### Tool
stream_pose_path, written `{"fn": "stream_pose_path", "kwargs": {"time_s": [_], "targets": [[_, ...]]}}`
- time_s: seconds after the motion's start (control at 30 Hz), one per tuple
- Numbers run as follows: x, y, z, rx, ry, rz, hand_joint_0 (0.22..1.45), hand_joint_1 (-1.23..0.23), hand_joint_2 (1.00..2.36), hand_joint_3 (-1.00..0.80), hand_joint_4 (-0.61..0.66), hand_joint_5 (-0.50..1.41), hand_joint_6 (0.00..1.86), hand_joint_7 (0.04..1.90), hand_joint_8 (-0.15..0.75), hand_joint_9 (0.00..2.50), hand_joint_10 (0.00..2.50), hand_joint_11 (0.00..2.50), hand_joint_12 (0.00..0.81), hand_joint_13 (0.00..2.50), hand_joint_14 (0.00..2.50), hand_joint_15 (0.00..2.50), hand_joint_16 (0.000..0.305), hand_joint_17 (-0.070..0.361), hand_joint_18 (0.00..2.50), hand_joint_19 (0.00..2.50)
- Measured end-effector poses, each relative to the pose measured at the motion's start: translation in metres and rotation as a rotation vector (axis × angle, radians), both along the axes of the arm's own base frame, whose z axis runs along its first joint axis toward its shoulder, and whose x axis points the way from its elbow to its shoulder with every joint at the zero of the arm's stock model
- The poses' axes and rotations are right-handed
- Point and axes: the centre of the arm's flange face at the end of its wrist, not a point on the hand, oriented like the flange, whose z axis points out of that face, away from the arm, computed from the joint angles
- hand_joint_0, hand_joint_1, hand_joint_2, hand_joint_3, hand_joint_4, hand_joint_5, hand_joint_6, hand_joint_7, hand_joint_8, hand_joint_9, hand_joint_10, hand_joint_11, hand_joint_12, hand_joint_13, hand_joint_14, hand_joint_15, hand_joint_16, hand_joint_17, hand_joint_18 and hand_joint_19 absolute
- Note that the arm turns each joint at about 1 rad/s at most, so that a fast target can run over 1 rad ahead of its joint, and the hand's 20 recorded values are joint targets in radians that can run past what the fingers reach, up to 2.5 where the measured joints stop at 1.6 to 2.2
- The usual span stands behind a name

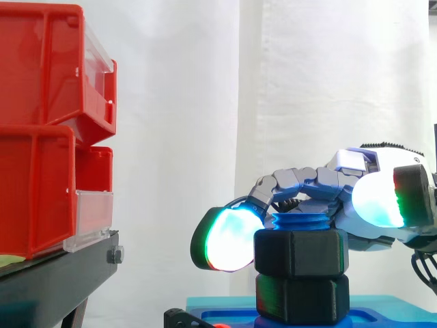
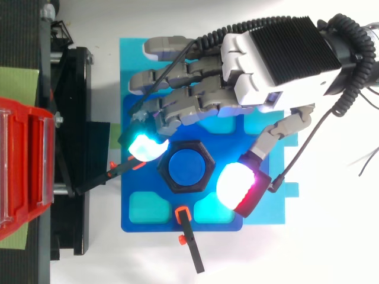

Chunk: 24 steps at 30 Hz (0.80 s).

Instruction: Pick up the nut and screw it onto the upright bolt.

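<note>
Top view: the hand [image 2: 278,56] reaches in from 1 o'clock of the nut, back facing up, with its fingers curled down and open about the nut. One finger pad [image 2: 147,147], glowing cyan, lies close by the nut's corner at 10 o'clock. The thumb pad [image 2: 238,184], white and red, sits at about 4 o'clock, close beside the nut; whether it touches I cannot tell.

Side view: the nut [image 1: 300,253] is a black hexagon sitting on the upright blue bolt [image 1: 300,222], whose threaded top stands a little above it. A lower nut [image 1: 302,297] of the same kind is directly beneath, the two touching. From above, the bolt's round blue top fills the nut's bore.

The bolt rises from a blue base plate [image 2: 133,71] with paler pockets. Two black clamps with orange tips bear on the plate, one [image 2: 190,245] at 6 o'clock of the bolt and one [image 2: 103,176] at 9 o'clock. Farther out at 9 o'clock, red bins [image 1: 41,137] are stacked on a black stand [image 1: 54,273], well apart from the hand.
</note>
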Motion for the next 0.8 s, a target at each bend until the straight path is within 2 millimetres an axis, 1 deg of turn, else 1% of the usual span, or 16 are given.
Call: {"fn": "stream_pose_path", "kwargs": {"time_s": [0.17, 0.23, 0.33, 0.57, 0.6, 0.8], "targets": [[0.0003, -0.0018, -0.0070, 0.003, 0.008, -0.002, 0.40, -0.27, 1.00, -0.50, 0.20, -0.12, 0.50, 1.01, 0.282, 0.56, 0.00, 0.00, 0.385, 0.20, 0.00, 0.00, 0.053, 0.119, 0.00, 0.00], [0.0005, -0.0021, -0.0088, 0.003, 0.009, -0.002, 0.40, -0.27, 1.00, -0.50, 0.20, -0.12, 0.50, 1.02, 0.281, 0.56, 0.00, 0.00, 0.385, 0.21, 0.00, 0.00, 0.053, 0.119, 0.00, 0.00], [0.0003, -0.0032, -0.0094, 0.004, 0.010, -0.002, 0.40, -0.27, 1.00, -0.50, 0.21, -0.12, 0.50, 1.02, 0.282, 0.56, 0.00, 0.00, 0.384, 0.22, 0.00, 0.00, 0.053, 0.118, 0.00, 0.00], [-0.0002, -0.0055, -0.0093, 0.005, 0.009, -0.003, 0.41, -0.28, 1.00, -0.50, 0.19, -0.09, 0.50, 1.15, 0.286, 0.62, 0.00, 0.00, 0.383, 0.26, 0.00, 0.00, 0.052, 0.117, 0.00, 0.00], [-0.0002, -0.0056, -0.0092, 0.005, 0.009, -0.003, 0.41, -0.28, 1.00, -0.50, 0.19, -0.08, 0.50, 1.20, 0.287, 0.62, 0.00, 0.00, 0.382, 0.27, 0.00, 0.00, 0.051, 0.116, 0.00, 0.00], [-0.0004, -0.0062, -0.0093, 0.005, 0.010, -0.003, 0.41, -0.27, 1.00, -0.50, 0.18, -0.05, 0.50, 1.31, 0.288, 0.68, 0.00, 0.00, 0.378, 0.31, 0.00, 0.00, 0.051, 0.116, 0.00, 0.00]]}}
